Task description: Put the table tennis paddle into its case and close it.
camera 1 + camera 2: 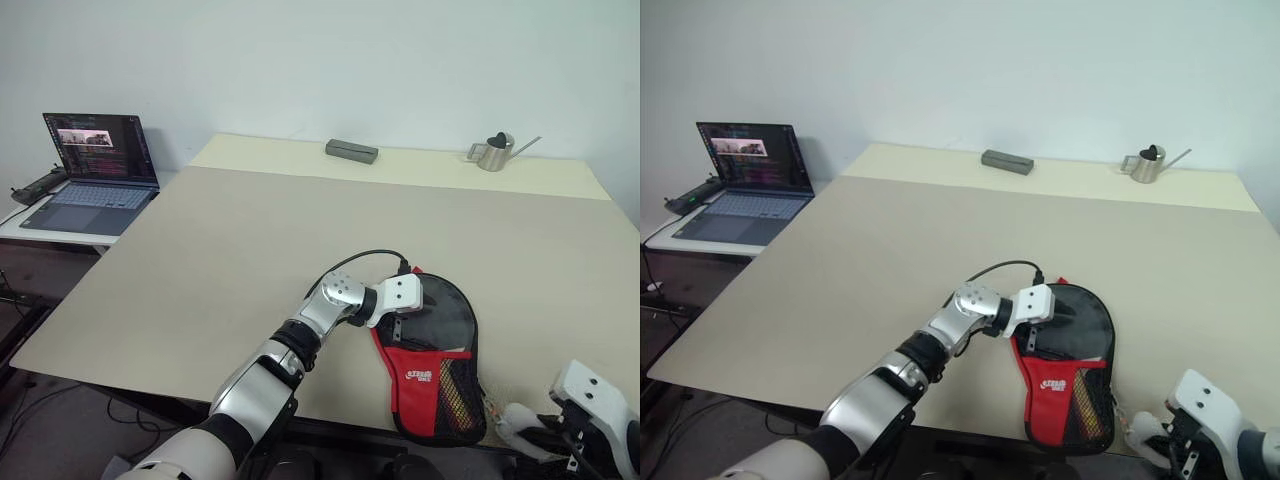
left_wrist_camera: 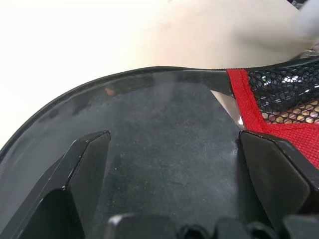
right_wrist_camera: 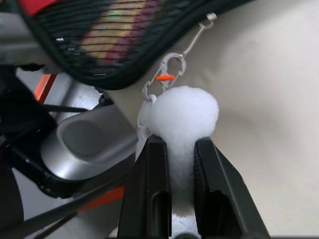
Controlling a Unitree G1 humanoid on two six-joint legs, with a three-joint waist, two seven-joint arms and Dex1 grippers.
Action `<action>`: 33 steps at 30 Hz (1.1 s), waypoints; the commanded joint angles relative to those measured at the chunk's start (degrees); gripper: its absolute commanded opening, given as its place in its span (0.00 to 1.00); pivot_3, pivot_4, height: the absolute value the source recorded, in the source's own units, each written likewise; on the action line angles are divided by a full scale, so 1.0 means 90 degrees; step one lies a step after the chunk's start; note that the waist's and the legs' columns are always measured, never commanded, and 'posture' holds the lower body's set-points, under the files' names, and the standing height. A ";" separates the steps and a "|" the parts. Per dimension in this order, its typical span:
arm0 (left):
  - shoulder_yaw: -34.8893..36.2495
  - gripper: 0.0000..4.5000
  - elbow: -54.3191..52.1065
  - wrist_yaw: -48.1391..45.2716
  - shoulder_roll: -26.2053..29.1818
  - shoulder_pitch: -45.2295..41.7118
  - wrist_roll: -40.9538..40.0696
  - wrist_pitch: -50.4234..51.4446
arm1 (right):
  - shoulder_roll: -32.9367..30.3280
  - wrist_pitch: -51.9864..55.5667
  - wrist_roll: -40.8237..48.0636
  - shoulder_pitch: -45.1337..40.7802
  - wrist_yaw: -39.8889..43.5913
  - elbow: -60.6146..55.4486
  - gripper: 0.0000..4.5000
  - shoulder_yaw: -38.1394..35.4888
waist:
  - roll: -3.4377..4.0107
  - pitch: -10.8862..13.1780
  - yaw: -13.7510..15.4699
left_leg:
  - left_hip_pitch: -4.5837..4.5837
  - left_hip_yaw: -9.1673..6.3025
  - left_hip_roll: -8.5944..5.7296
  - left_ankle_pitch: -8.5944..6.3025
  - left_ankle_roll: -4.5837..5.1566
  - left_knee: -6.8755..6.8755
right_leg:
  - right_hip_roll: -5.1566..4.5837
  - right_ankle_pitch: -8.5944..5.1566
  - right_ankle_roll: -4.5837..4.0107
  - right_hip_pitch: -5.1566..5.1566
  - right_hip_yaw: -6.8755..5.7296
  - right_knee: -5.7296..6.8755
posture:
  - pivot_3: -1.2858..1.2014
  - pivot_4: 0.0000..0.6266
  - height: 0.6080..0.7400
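Pinning the case flat on the worktop, the wide-open left gripper steadies it while the right gripper, clamped on the pom-pom, draws the zip.

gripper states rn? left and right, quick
Left gripper: open, fingers spread over the black round part of the soft paddle-shaped case, holding nothing.
Right gripper: closed on the case's fluffy white pom-pom pull.

Lab or test room, sparse. Plain white wall behind a large beige table. Open laptop with code-like windows on a low side desk beyond the table's left edge. Loose cables on the floor under that edge.
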 commanded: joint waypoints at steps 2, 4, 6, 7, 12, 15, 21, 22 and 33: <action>-0.0639 1.00 0.0578 -0.0098 0.0068 0.0330 0.0764 0.0272 | -0.0022 -0.0036 -0.0018 0.0322 0.0476 -0.0444 0.04 -0.0242 | -0.0001 -0.0001 0.0000 | 0.0004 -0.0007 0.0002 -0.0001 -0.0001 -0.0001 | 0.0001 0.0000 0.0000 0.0011 -0.0002 -0.0011 | 0.52 0.24 1.00; -0.0641 1.00 0.0576 -0.0088 0.0025 0.0325 0.0759 0.0289 | 0.0024 -0.0078 -0.0072 0.0539 0.0678 -0.0547 0.04 -0.0400 | 0.0005 -0.0005 0.0002 | 0.0007 -0.0015 0.0002 -0.0001 0.0000 -0.0002 | 0.0000 0.0000 0.0000 0.0027 -0.0002 -0.0030 | 0.52 0.24 1.00; -0.0644 1.00 0.0564 -0.0099 0.0015 0.0331 0.0755 0.0294 | 0.0090 -0.0115 -0.0079 0.0699 0.0839 -0.0572 0.04 -0.0548 | 0.0003 -0.0004 0.0004 | 0.0018 -0.0033 0.0004 -0.0003 0.0001 -0.0008 | 0.0002 0.0001 0.0002 0.0057 -0.0014 -0.0064 | 0.52 0.24 1.00; -0.0649 1.00 0.0561 -0.0103 0.0013 0.0337 0.0759 0.0291 | 0.0125 -0.0179 -0.0120 0.0799 0.0935 -0.0549 0.04 -0.0628 | 0.0002 -0.0004 0.0003 | 0.0023 -0.0034 0.0004 -0.0008 0.0006 -0.0009 | 0.0001 0.0001 0.0003 0.0066 -0.0014 -0.0072 | 0.52 0.24 1.00; -0.0662 1.00 0.0560 -0.0103 -0.0002 0.0337 0.0768 0.0287 | 0.0313 -0.0490 -0.0238 0.1343 0.1577 -0.0427 0.04 -0.1096 | 0.0003 -0.0006 0.0015 | 0.0032 -0.0032 0.0000 -0.0021 0.0010 -0.0009 | -0.0005 -0.0008 0.0017 0.0079 -0.0010 -0.0082 | 0.52 0.24 1.00; -0.0667 1.00 0.0565 -0.0088 -0.0022 0.0335 0.0768 0.0293 | 0.0449 -0.0619 -0.0210 0.1607 0.1878 -0.0517 0.04 -0.1258 | 0.0003 -0.0006 0.0020 | 0.0032 -0.0033 0.0001 -0.0024 0.0009 -0.0009 | -0.0005 -0.0009 0.0019 0.0080 -0.0011 -0.0082 | 0.52 0.24 1.00; -0.0672 1.00 0.0573 -0.0046 -0.0090 0.0333 0.0772 0.0310 | 0.0627 -0.0673 -0.0148 0.1626 0.1871 -0.0832 0.04 -0.0989 | 0.0005 -0.0007 0.0033 | 0.0031 -0.0033 -0.0001 -0.0026 0.0007 -0.0008 | -0.0012 -0.0011 0.0022 0.0080 -0.0010 -0.0084 | 0.52 0.24 1.00; -0.0669 1.00 0.0574 -0.0038 -0.0098 0.0330 0.0772 0.0312 | 0.0632 -0.0673 -0.0164 0.1602 0.1827 -0.0877 0.04 -0.0899 | 0.0004 -0.0007 0.0036 | 0.0031 -0.0033 -0.0002 -0.0026 0.0006 -0.0008 | -0.0012 -0.0012 0.0023 0.0080 -0.0010 -0.0084 | 0.52 0.24 1.00; -0.0651 1.00 0.0593 0.0062 -0.0148 0.0310 0.0777 0.0355 | 0.0562 -0.0328 0.0222 0.0915 0.1549 -0.1276 0.04 -0.0503 | 0.0003 -0.0006 0.0056 | 0.0030 -0.0035 -0.0007 -0.0029 0.0005 -0.0007 | -0.0025 -0.0015 0.0028 0.0082 -0.0013 -0.0085 | 0.52 0.24 1.00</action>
